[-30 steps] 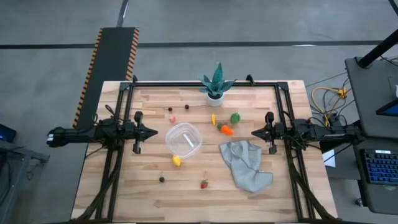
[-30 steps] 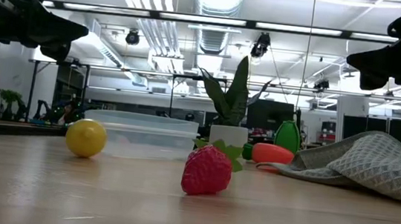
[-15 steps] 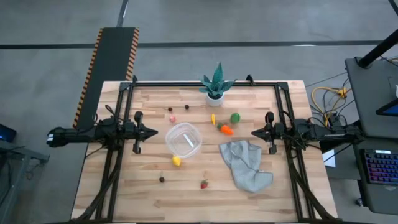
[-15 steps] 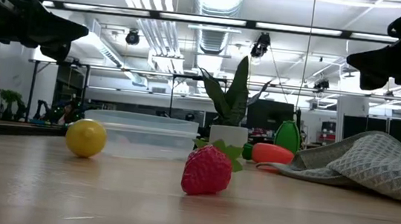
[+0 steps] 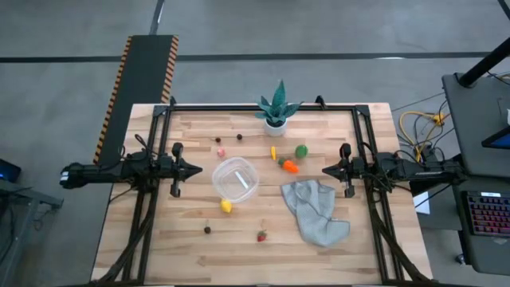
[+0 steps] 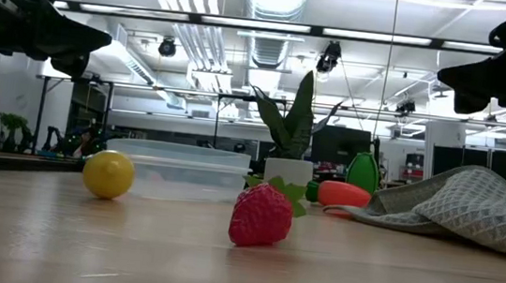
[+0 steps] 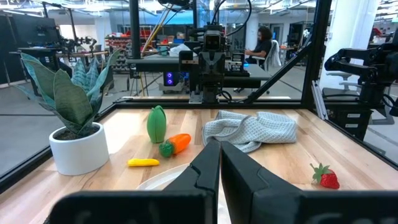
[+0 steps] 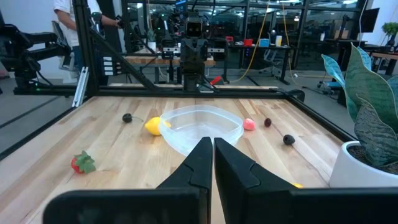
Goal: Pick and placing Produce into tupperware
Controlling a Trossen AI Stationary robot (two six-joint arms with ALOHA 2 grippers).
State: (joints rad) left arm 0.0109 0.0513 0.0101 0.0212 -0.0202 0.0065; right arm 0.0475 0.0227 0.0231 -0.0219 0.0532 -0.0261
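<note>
The clear round tupperware (image 5: 235, 179) stands on its base mid-table, with nothing in it that I can see. Produce lies scattered on the wood: a lemon (image 5: 226, 206), a strawberry (image 5: 260, 236), a dark brown piece (image 5: 207, 229), a carrot (image 5: 289, 167), a green piece (image 5: 301, 151), a yellow piece (image 5: 273, 152) and a pink piece (image 5: 221, 151). My left gripper (image 5: 198, 169) hovers shut, left of the tupperware. My right gripper (image 5: 325, 170) hovers shut, right of the carrot. In the right wrist view the tupperware (image 8: 202, 127) lies ahead of the shut fingers (image 8: 212, 152). The left wrist view shows the shut fingers (image 7: 220, 155) above the container's rim (image 7: 165, 178).
A grey cloth (image 5: 315, 209) lies crumpled on the table's right near part. A spiky green plant in a white pot (image 5: 276, 108) stands at the far edge. A black frame (image 5: 239, 106) borders the table. Bare wood shows at the near left.
</note>
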